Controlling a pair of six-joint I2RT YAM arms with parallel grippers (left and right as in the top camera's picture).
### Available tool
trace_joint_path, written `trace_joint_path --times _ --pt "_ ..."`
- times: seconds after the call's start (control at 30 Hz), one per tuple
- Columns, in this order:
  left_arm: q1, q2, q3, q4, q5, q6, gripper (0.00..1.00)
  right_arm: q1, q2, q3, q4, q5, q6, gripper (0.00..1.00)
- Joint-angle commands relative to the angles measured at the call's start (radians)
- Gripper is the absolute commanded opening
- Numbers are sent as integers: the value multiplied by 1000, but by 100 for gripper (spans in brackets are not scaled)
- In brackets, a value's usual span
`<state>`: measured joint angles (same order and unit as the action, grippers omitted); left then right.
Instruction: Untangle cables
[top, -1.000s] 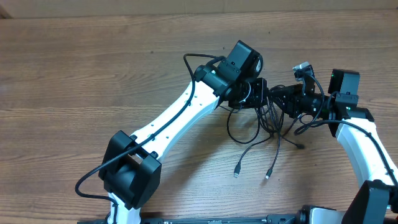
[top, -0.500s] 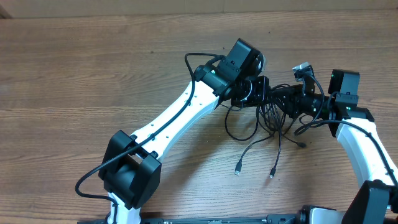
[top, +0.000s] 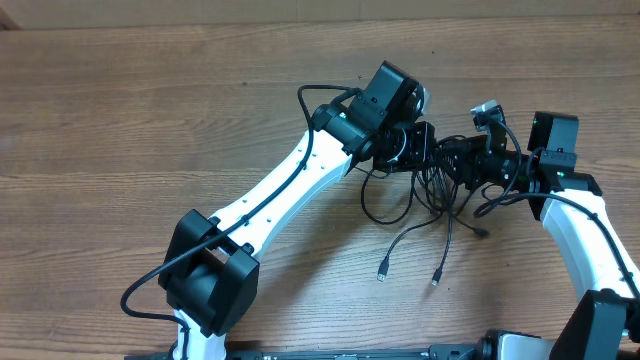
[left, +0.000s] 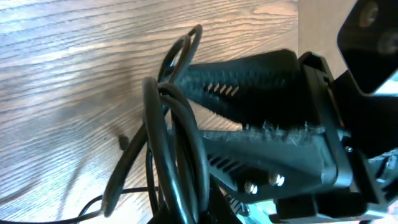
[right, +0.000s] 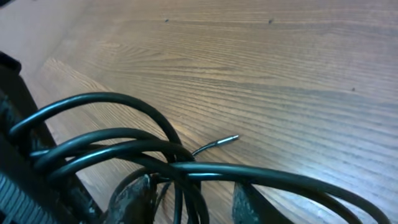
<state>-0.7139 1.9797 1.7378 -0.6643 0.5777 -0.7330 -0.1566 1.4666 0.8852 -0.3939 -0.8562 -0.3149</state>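
Tangled cables centre-right; open table leftward.

The cables run off the right wrist view's edges (crossings blurred).

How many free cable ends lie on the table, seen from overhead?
3: the left plug end and the right plug end below the bunch, and a third end nearer the right arm. Others may hide in it.
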Motion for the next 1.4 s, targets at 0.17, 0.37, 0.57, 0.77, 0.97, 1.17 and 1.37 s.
trace_joint_path --times 0.17,0.37,0.57,0.77,0.97,1.17,1.37 --pt "-8 -14 2 11 80 15 4 -2 0 13 11 2 -5 16" --pt "-8 -14 1 11 74 15 4 -2 0 13 11 2 -5 11" --pt "-8 -14 2 10 61 16 4 -2 0 13 11 2 -5 4" --pt "-7 -14 2 -8 18 15 4 -2 0 13 5 2 -4 4" --pt "-6 -14 1 -12 15 15 4 -2 0 13 -6 3 1 4" --pt "-6 -14 1 -54 -115 15 4 -3 0 13 -12 101 85 4" --pt "-6 -14 1 -132 -280 15 4 -3 0 13 -12 192 167 4"
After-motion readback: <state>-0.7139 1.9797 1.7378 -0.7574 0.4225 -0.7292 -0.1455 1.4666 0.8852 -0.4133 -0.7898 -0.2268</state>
